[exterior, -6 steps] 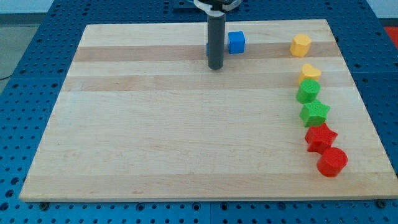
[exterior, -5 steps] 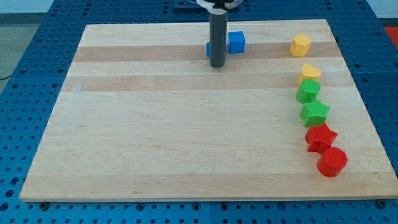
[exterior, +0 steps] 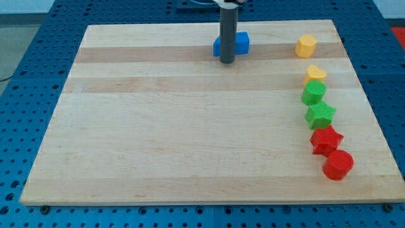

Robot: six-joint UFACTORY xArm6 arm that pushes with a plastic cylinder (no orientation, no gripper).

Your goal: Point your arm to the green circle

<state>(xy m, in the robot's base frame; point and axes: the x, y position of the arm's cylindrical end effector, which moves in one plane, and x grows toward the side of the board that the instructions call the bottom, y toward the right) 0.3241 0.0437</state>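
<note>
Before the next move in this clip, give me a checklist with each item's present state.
1. Tip in view: ok, my tip shows at the view's top, in front of the blue blocks.
2. Green circle located: ok, the green circle sits in the column at the view's right, below the yellow heart.
3. Tip at green circle: not ok, it is far to the view's left.
4. Direct path free of blocks: ok.
5. Tight neighbours: not ok, the green star touches it below.
6. Whether the tip touches a blue block: cannot tell.

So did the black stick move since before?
Yes. My tip slid toward the view's right and a little up, judged against the right blue block: earlier it stood just left of the block, now it covers its left edge.
</note>
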